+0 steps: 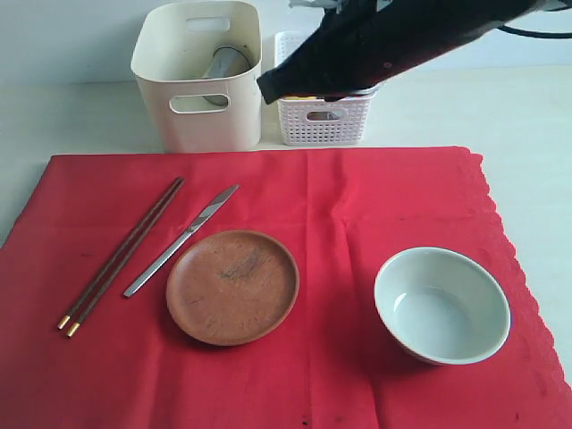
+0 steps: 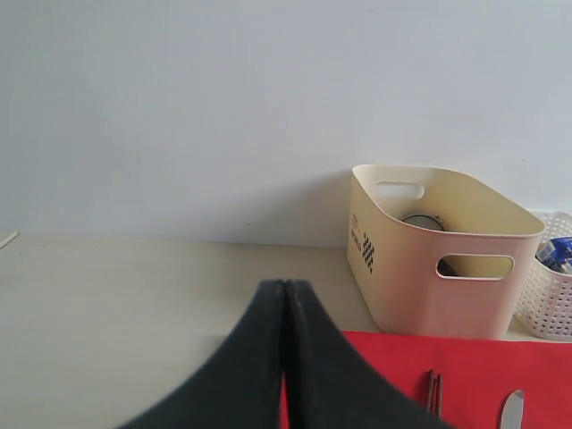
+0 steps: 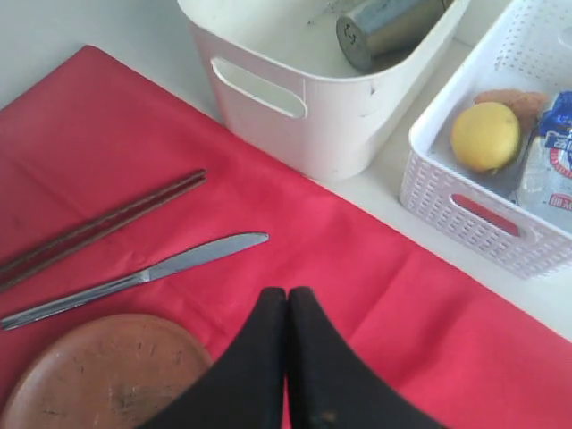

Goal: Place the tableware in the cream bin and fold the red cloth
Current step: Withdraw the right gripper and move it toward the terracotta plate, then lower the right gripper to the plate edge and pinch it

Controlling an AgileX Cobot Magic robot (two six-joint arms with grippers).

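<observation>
The red cloth (image 1: 304,197) lies spread on the table. On it rest the dark chopsticks (image 1: 121,256), the silver knife (image 1: 181,239), the brown plate (image 1: 232,286) and the pale bowl (image 1: 441,304). The steel cup (image 1: 224,63) lies inside the cream bin (image 1: 198,98). My right gripper (image 1: 268,89) hangs shut and empty, high in front of the basket; its wrist view shows the gripper (image 3: 287,293) above the cloth (image 3: 375,295) beside the plate (image 3: 98,371) and knife (image 3: 134,279). My left gripper (image 2: 284,284) is shut and empty, off the cloth's left corner.
A white lattice basket (image 1: 323,121) stands right of the bin, holding a lemon (image 3: 485,136) and a blue packet (image 3: 554,161). The cloth's scalloped edge (image 1: 500,223) runs down the right. Bare table (image 1: 80,112) lies behind the cloth.
</observation>
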